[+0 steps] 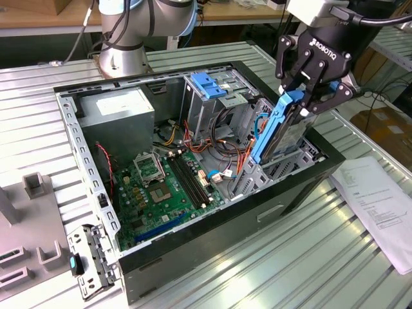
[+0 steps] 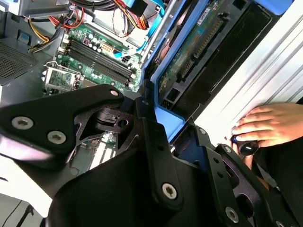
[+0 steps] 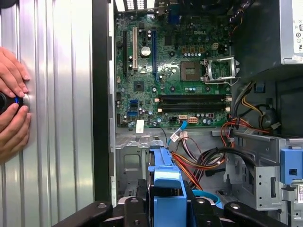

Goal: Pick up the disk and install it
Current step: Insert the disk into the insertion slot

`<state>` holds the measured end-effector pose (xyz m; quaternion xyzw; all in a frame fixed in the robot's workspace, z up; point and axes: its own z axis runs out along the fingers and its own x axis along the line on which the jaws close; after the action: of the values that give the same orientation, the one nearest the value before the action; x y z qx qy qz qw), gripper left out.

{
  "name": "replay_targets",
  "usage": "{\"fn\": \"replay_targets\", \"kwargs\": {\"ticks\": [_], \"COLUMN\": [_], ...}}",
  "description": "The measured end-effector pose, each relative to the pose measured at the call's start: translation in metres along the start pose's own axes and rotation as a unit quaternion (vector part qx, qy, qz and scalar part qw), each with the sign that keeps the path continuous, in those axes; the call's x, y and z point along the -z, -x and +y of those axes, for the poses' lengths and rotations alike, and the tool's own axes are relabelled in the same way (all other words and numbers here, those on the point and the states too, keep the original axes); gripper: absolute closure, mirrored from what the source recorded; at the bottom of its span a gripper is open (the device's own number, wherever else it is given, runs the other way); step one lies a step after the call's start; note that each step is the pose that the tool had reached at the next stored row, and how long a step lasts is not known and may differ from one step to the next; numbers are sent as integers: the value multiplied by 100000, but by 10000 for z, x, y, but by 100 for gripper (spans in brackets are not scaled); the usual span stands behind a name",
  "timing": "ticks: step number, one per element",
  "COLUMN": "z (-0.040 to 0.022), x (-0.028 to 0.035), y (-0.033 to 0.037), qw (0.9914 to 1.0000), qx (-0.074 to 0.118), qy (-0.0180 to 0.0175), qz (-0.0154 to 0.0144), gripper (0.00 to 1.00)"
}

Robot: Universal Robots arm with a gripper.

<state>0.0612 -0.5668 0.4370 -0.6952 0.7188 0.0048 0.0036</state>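
Our fingers point(image 1: 331, 96) are clamped on the disk point(image 1: 293, 135), tilted over the drive bay point(image 1: 290, 164); we'd square its rails point(image 1: 270, 129) first.

open computer case point(image 1: 212, 226) with green motherboard point(image 1: 168, 188); paper sheet point(image 1: 380, 199) beside it.

Disk point(image 1: 291, 134): silver drive, blue side rails
Pose: on edge, tilted, one blue rail uppermost
Place: lower end dipping into the open computer case point(image 1: 193, 251), exterior view's right
Hold: clamped in the gripper point(image 1: 312, 100)
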Motion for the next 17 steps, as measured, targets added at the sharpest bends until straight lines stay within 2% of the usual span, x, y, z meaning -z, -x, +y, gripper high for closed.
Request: {"fn": "replay_targets", "kwargs": {"ticks": [4,9,11,13,15,16,17], "z": [-6,-5,-5,-6,-15,-21,-45], "x": [-55,-55,-36,-4,0,1,-1], "y": [-2,-3,-3,-2,-1,-1,-1], "qw": [100000,100000,100000,100000,99998,99997,99993], "qx": [8,-1,-8,-15,-24,-35,-90], "qy": [-14,10,108,295,583,781,1146], "qz": [-26,-8,-23,10,12,29,31], "gripper": [63,63,63,63,63,63,63]}}
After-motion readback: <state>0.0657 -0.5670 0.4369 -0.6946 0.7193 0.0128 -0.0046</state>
